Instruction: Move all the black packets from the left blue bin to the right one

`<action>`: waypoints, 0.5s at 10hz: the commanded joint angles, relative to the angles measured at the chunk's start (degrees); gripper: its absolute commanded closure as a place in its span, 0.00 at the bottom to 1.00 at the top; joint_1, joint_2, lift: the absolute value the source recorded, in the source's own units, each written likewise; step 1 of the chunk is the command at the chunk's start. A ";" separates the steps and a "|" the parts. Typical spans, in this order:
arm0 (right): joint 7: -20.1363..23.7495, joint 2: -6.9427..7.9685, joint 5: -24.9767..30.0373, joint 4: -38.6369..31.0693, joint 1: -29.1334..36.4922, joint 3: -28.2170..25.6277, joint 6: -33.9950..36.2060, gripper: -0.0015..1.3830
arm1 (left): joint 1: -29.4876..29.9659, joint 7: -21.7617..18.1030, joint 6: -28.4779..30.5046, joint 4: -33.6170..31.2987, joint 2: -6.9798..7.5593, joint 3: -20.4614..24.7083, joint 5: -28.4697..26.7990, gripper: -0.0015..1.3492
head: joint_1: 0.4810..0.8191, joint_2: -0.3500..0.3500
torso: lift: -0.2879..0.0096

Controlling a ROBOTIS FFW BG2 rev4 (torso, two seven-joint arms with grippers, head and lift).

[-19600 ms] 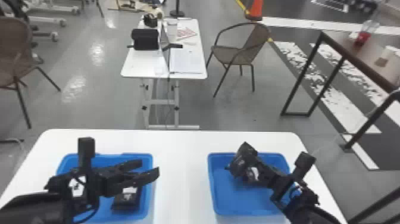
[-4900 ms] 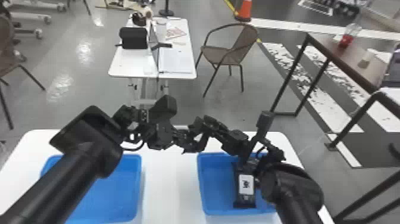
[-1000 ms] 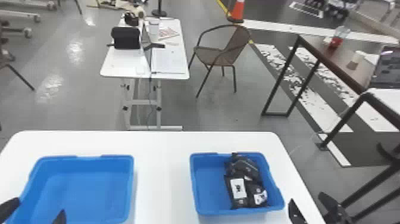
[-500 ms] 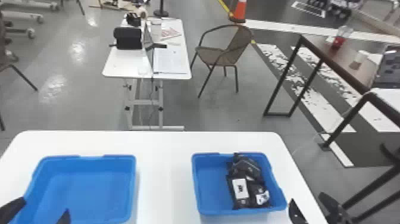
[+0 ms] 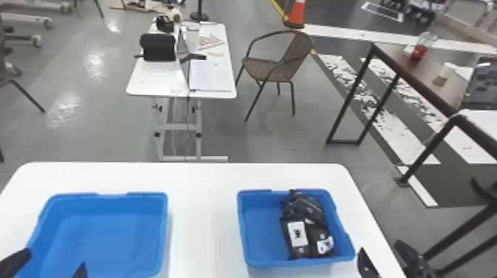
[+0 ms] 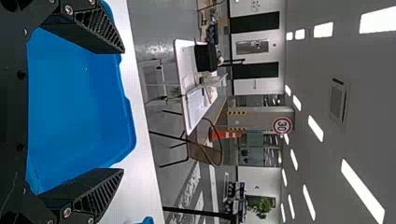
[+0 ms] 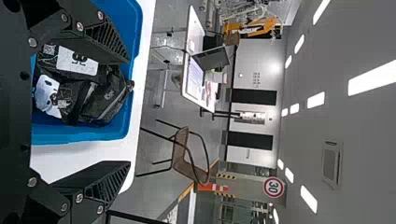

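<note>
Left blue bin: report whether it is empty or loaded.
Empty, as far as it shows: the left blue bin has bare floor in the head and left wrist views; the left end effector hides part.

Two blue bins (image 5: 101,236), three black packets (image 5: 298,236)

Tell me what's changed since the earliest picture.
The black packet in the left bin is gone from there; black packets now lie in the right bin. The left end effector and right end effector have drawn back toward the robot, both open and empty. Both bins kept their places on the table.
</note>
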 commanded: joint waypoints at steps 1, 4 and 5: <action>0.00 0.14 -0.09 -0.07 0.01 0.00 0.09 0.20 | 0.00 0.00 0.04 0.10 -0.15 -0.08 0.16 0.10 | 0.63 0.18 | 0.97; 0.00 0.14 -0.17 -0.07 0.18 0.00 0.26 0.20 | 0.00 0.00 0.31 0.19 -0.15 -0.26 0.43 0.10 | 0.63 0.18 | 0.97; 0.00 0.14 -0.26 -0.07 0.18 0.00 0.35 0.20 | 0.00 0.00 0.39 0.19 -0.15 -0.26 0.43 0.10 | 0.63 0.18 | 0.97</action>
